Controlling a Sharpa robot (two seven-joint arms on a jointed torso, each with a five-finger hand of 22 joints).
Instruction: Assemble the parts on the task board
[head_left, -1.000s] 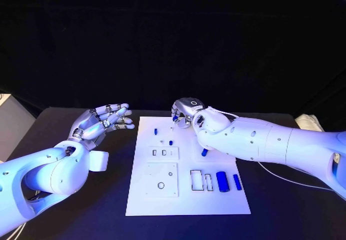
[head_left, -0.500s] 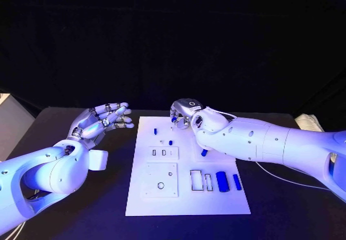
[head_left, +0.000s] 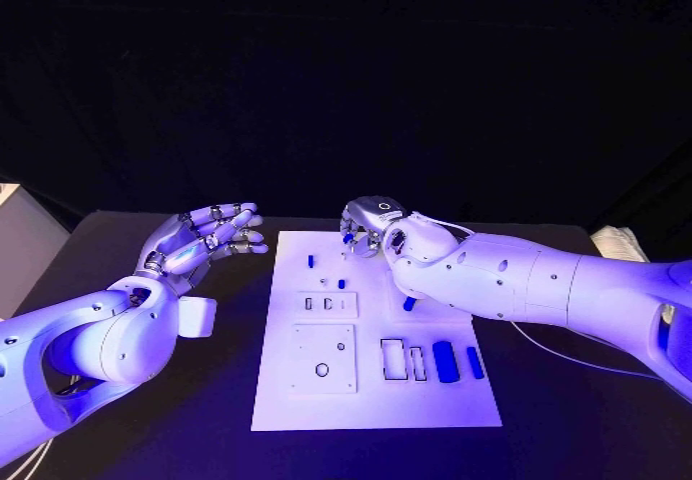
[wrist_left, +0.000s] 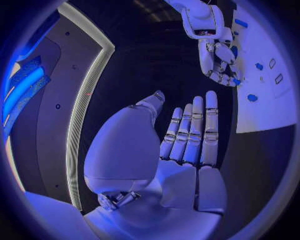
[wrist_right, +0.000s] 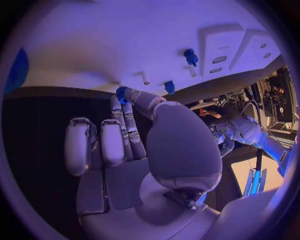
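Glossy white rounded arms, silver segmented fingers (head_left: 219, 226), thin white cable (head_left: 577, 358) behind right arm

White task board (head_left: 368, 400), blue parts (head_left: 444, 361), black table (head_left: 173, 420), silver left hand (head_left: 202, 243), silver right hand (head_left: 371, 225)

Left hand (head_left: 202, 240) raised, palm inward, fingers (wrist_left: 194, 130) straight and together, right hand (head_left: 372, 226) reaching forward, fingers (wrist_right: 125, 122) pinched downward

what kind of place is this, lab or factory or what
Probably a robotics lab or demo booth: a black table against a dark backdrop, a white task board with small blue parts, and coloured stage-like light.
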